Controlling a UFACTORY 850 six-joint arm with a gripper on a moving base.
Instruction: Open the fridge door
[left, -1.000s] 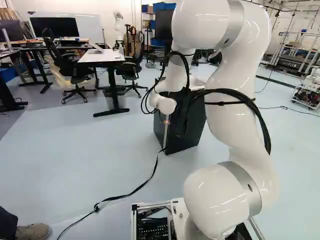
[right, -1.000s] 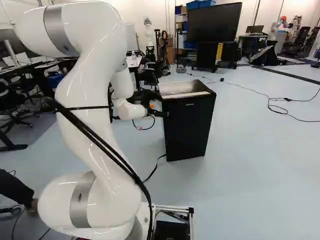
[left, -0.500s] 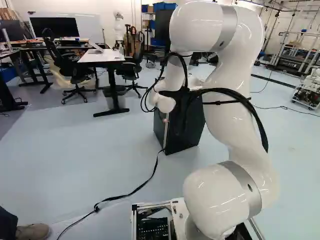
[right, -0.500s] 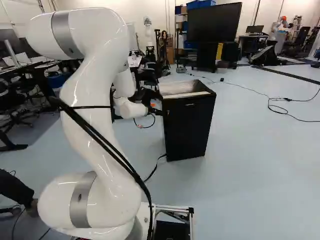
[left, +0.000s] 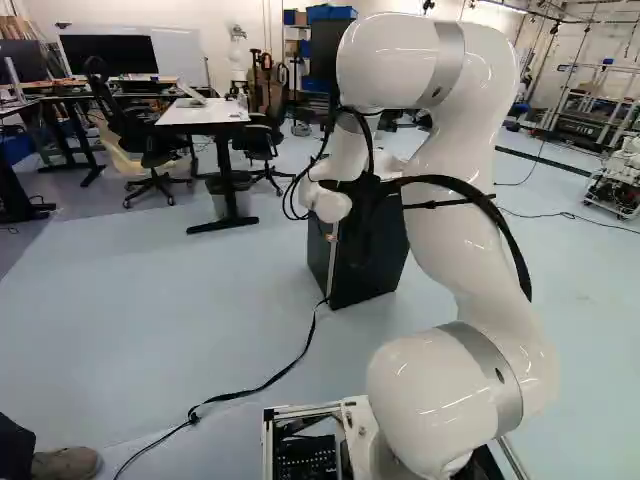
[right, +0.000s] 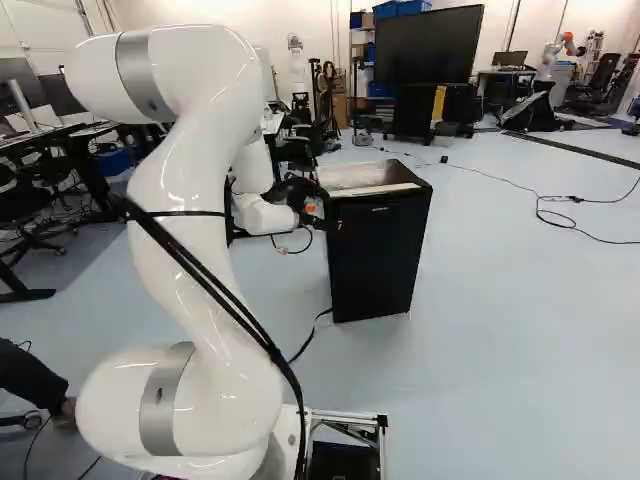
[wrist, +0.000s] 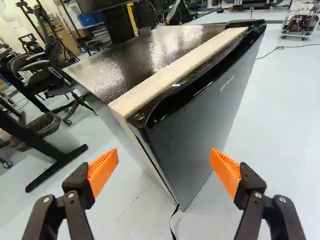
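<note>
Ahead of your gripper (right: 316, 220) stands the black fridge (wrist: 150, 55), its door (wrist: 200, 120) closed, the near edge facing the gap between your fingers. Past one finger you have an office chair (wrist: 52, 70) and a bin (wrist: 47, 134). Your orange pads (wrist: 102, 172) are spread wide, gripping nothing. A cord (wrist: 173, 225) lies on the floor below, between them.
</note>
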